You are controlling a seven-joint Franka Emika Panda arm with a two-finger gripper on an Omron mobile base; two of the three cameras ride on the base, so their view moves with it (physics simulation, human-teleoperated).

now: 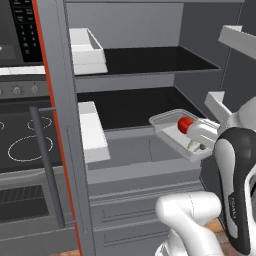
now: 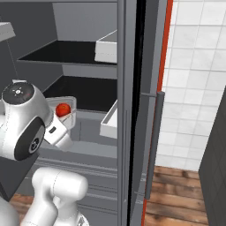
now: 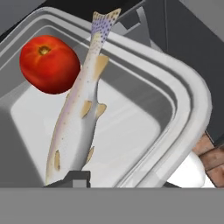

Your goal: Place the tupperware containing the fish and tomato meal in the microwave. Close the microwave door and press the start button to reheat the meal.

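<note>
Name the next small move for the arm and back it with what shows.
Probably draw the tupperware straight back, clear of the fridge shelf. The pincer appears shut on its rim, the tomato and fish lie inside, and the tray hangs at the shelf's front edge, beside the open door.

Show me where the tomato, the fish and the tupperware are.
tomato (image 3: 49, 64), hand view, its red side.
fish (image 3: 76, 124), hand view, mid-body.
tupperware (image 1: 167, 118), left base view, its far rim.
</note>
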